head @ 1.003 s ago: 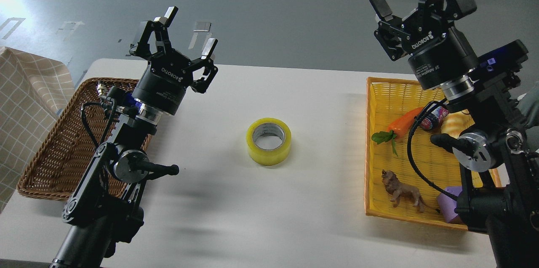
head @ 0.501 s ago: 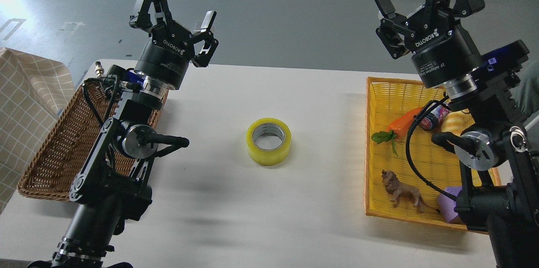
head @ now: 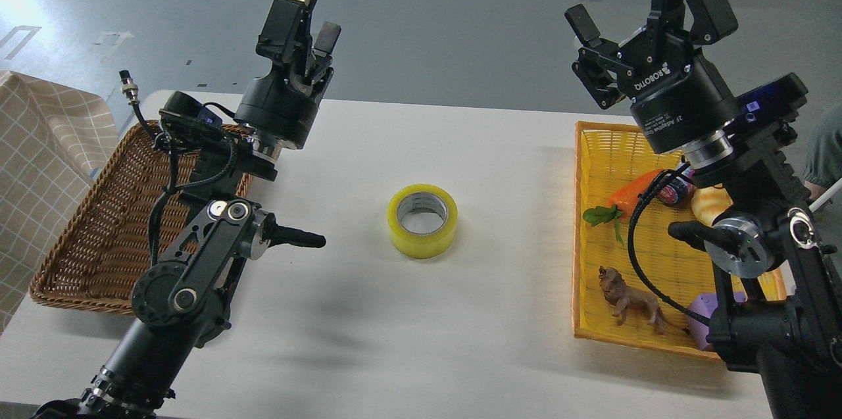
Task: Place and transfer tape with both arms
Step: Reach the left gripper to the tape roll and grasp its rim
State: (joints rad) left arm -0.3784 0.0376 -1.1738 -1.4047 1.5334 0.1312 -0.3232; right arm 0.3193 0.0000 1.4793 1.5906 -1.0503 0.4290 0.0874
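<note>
Tape (head: 422,220) lies flat mid-table, untouched. Right gripper (head: 628,14) at two o'clock hangs spread apart; left gripper (head: 314,8) at ten o'clock is edge-on, also spread apart. Glossy sides might slip from an off-centre pinch.

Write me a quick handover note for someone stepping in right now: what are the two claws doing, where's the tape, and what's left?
Left end effector: raised above the table's far left, turned side-on, holding nothing; it is open.
Right end effector: open, empty, raised above the yellow basket.
Tape: lying flat mid-table, between the two baskets, untouched by either arm.
Done: tape is out on the table.
Left: pick it up and move it on; the brown wicker basket on the left looks empty.
</note>
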